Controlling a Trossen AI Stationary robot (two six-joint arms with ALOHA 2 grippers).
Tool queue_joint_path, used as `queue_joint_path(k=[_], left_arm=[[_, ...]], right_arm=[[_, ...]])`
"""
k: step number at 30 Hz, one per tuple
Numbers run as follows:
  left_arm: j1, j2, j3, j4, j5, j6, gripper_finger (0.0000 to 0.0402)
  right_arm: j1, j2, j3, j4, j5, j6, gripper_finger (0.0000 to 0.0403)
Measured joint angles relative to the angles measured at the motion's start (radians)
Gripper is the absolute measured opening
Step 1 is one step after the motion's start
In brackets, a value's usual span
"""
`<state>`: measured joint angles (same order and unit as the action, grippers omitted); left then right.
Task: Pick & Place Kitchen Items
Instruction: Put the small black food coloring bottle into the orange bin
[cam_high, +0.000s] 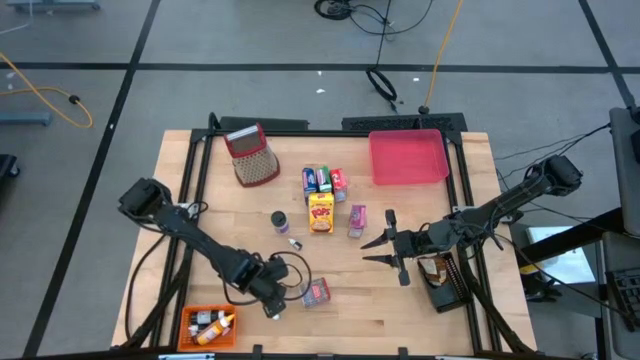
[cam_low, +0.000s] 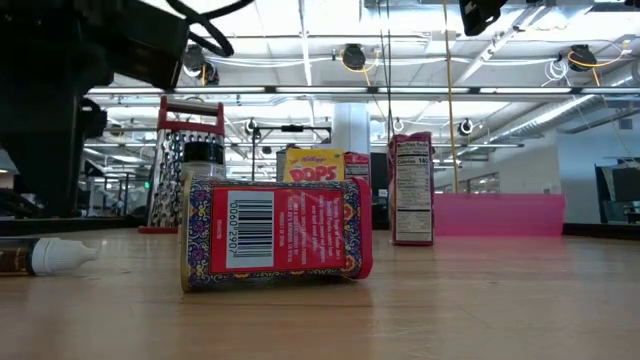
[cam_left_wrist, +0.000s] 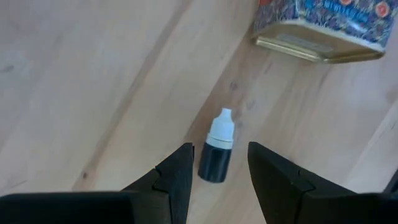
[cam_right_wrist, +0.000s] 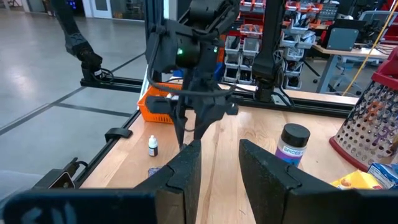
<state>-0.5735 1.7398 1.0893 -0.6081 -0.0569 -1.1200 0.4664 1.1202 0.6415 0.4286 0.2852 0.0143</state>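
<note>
The left claw (cam_high: 273, 305) is seen low over the near part of the wooden tabletop (cam_high: 330, 300), just beside the red patterned tin (cam_high: 317, 292) that lies on its side there. In the left wrist view its two fingers (cam_left_wrist: 177, 180) are parted, and a small dark dropper bottle (cam_left_wrist: 217, 155) with a white cap lies on the wood in the gap between them; neither finger is seen touching it, so nothing is held.

The right claw (cam_high: 385, 250) hangs over the tabletop well to the far right of the red tin, pointed toward the middle. Its fingers (cam_right_wrist: 186, 168) are parted part-way and are closed on nothing.

Taking the red tin as the landmark: an orange tray (cam_high: 190, 318) with a few small items in it sits to its left at the near corner. Farther from the tin, toward the middle of the tabletop, a yellow cereal box (cam_high: 320, 213) stands upright, with blue, green and red packets (cam_high: 322, 180) just behind it and a pink packet (cam_high: 357, 221) beside it. A dark spice jar (cam_high: 280, 221) stands to the left of the box, and a tiny white piece (cam_high: 294, 244) lies between the jar and the tin. A red-topped mesh grater (cam_high: 252, 157) is set at the far left, and a pink tray (cam_high: 408, 158) at the far right.
</note>
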Motion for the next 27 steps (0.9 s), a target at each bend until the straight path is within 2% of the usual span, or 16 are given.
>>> queue_joint_path(k=[8,18,27], left_arm=[[0.000,0.066,0.000,0.036,0.072,0.031,0.0157],[0.000,0.104,0.003,0.031,0.075,0.061,0.0150],[0.002,0.103,0.003,0.027,0.072,0.080,0.0031]], right_arm=[[0.000,0.000,0.000,-0.001,0.000,0.000,0.0100],[0.000,0.000,0.000,-0.008,0.000,0.000,0.0100],[0.000,0.000,0.000,-0.016,0.000,0.000,0.0100]])
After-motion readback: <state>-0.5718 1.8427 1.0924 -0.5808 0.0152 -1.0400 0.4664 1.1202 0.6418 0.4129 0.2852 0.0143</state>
